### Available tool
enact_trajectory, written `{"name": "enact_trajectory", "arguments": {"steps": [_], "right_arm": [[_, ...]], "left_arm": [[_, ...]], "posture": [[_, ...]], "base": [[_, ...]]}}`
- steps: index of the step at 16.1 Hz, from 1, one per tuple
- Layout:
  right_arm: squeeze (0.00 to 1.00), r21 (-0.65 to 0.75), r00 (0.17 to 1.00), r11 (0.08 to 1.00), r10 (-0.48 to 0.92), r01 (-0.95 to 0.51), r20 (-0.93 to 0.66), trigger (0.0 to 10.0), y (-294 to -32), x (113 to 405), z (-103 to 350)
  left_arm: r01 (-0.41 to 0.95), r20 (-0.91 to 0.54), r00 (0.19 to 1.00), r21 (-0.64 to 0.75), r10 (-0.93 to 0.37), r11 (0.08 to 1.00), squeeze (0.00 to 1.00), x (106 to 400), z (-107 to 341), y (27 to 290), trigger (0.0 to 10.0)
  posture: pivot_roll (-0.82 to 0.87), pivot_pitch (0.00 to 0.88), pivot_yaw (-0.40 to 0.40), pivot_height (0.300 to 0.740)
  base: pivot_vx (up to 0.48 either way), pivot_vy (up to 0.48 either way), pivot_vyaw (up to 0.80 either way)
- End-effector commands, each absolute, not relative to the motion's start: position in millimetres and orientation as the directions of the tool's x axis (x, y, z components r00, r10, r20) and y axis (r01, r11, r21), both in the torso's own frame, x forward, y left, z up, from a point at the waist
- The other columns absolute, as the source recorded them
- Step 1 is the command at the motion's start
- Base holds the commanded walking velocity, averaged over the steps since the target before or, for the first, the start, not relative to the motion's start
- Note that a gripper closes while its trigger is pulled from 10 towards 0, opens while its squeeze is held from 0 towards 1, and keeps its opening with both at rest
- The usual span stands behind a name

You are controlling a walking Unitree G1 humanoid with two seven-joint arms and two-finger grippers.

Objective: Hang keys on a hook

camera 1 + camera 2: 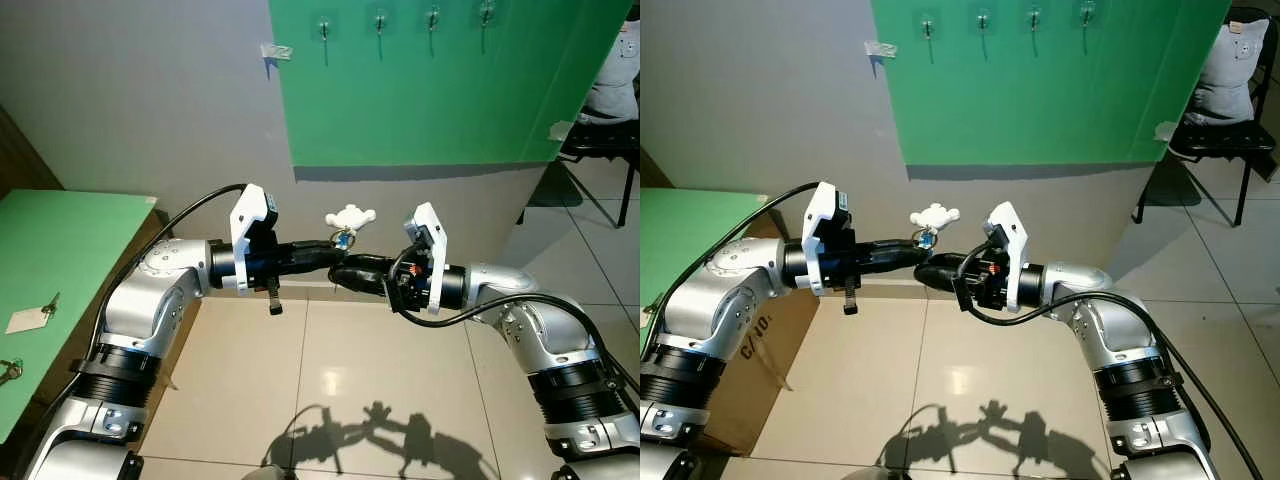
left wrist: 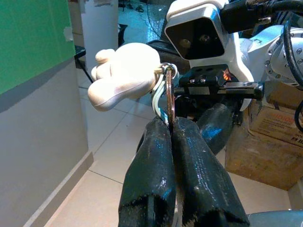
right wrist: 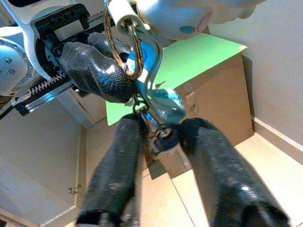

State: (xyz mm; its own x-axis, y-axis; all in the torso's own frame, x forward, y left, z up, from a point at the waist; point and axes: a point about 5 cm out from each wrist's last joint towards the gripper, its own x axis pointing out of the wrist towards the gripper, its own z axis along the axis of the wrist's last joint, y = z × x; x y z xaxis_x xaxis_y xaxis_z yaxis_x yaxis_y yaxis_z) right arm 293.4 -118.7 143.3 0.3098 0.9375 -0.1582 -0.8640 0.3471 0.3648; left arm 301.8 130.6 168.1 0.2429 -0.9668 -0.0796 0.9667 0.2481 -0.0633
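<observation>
A key ring [image 2: 169, 90] with a white plush charm [image 1: 350, 215] and a blue clip [image 3: 158, 97] is held up in mid-air in front of the wall. My left gripper [image 1: 335, 250] is shut on the ring, its fingertips [image 2: 161, 130] pinching the metal loop. My right gripper [image 1: 342, 272] reaches in from the opposite side, just below the charm. Its fingers [image 3: 118, 142] stand apart on either side of the small hardware hanging under the clip. Several clear hooks [image 1: 380, 22] are stuck along the top of a green board [image 1: 430, 100] on the wall, well above both grippers.
A green table [image 1: 70, 260] stands at my left with a tagged key [image 1: 30, 317] and another bunch [image 1: 8, 371] on it. A cardboard box [image 1: 752, 340] sits under it. A black chair [image 1: 1225, 140] with a cushion stands at the right. Tiled floor lies below.
</observation>
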Motion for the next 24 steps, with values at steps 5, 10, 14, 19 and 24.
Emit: {"name": "enact_trajectory", "arguments": {"steps": [5,10,14,19,24], "right_arm": [[0.00,0.348,0.304,0.331,0.944,-0.877,-0.131,0.0,-117,293,151],[0.00,0.356,0.321,0.340,0.940,-0.870,-0.115,0.0,-116,293,151],[0.00,0.359,0.317,0.339,0.941,-0.870,-0.118,0.0,-116,292,149],[0.00,0.358,0.325,0.345,0.938,-0.868,-0.117,0.0,-117,291,149],[0.00,0.362,0.337,0.356,0.934,-0.861,-0.118,0.0,-117,291,147]], "left_arm": [[0.964,-0.080,0.260,-0.032,-0.962,0.263,0.00,304,175,135,0.0],[0.957,-0.106,0.287,-0.005,-0.952,0.289,0.00,307,174,136,0.0],[0.952,-0.115,0.303,0.002,-0.946,0.305,0.00,309,171,135,0.0],[0.926,-0.160,0.375,0.013,-0.913,0.378,0.53,316,167,137,10.0],[0.904,-0.159,0.426,0.038,-0.891,0.426,1.00,322,166,137,10.0]], "posture": [[-0.25,0.008,0.123,0.740],[-0.25,0.000,0.123,0.740],[-0.25,0.000,0.121,0.740],[-0.25,0.000,0.119,0.740],[-0.25,0.000,0.120,0.740]], "base": [[0.000,0.000,0.00],[0.000,0.000,0.00],[0.000,0.000,0.00],[0.000,0.000,0.00],[0.000,0.000,0.00]]}}
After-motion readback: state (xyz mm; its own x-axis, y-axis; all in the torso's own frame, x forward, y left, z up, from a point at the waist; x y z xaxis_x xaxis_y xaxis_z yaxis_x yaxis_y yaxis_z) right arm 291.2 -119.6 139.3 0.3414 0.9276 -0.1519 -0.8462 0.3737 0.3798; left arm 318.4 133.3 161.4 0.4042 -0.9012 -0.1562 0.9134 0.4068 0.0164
